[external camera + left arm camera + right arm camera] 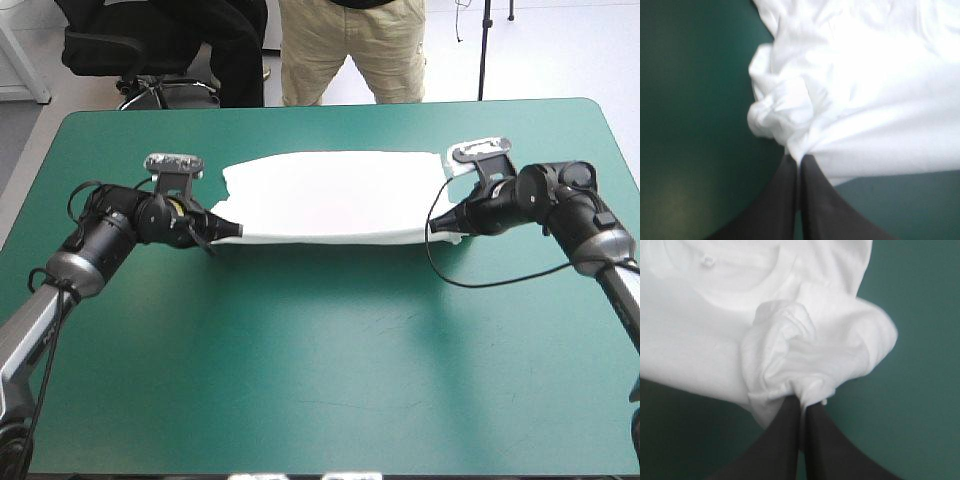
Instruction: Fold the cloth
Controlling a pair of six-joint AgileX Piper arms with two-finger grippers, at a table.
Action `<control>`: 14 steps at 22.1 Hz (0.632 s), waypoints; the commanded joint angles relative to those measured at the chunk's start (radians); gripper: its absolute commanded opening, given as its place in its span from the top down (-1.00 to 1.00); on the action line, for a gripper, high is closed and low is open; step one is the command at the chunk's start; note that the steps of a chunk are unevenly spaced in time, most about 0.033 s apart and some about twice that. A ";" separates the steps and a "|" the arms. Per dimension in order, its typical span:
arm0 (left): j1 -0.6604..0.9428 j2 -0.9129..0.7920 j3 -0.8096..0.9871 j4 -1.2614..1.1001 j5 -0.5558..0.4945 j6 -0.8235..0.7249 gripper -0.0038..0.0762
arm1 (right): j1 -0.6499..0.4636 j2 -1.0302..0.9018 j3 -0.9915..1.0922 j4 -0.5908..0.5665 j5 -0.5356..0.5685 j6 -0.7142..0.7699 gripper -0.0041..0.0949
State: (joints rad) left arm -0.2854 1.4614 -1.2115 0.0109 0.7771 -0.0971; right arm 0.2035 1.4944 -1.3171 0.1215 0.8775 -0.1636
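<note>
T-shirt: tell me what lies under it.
Only the teal-green cover shows around the T-shirt; the left hand and right hand pinch its near corners. Anything beneath the cloth is covered.

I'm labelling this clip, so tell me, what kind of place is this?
Likely a robotics test bench: a left arm and right arm over a teal-green table, jaws pinched on a white T-shirt.

The left hand (pixel 800 161) has its black fingers (pixel 782 200) pressed together on a pinch of the white T-shirt (pixel 870 85). With the hand as the dial's centre, a bunched roll (pixel 777 112) sits at eleven o'clock. Smoother cloth spreads from twelve to three, and the bare teal-green desk (pixel 695 125) lies at nine.
</note>
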 commanded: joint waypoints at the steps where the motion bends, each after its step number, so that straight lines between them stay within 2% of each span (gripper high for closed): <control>1: 0.005 -0.104 0.112 -0.075 -0.008 0.045 0.95 | -0.001 -0.105 0.099 0.071 -0.021 -0.033 0.95; 8: 0.005 -0.245 0.406 -0.234 0.026 0.106 0.95 | -0.001 -0.242 0.374 0.143 0.040 -0.059 0.95; 14: 0.005 -0.281 0.529 -0.232 0.123 0.106 0.93 | -0.001 -0.270 0.499 0.223 0.065 -0.092 0.90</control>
State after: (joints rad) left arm -0.2845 1.1951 -0.6806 -0.2068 0.8749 0.0082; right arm 0.2035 1.2391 -0.8124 0.3136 0.9456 -0.2399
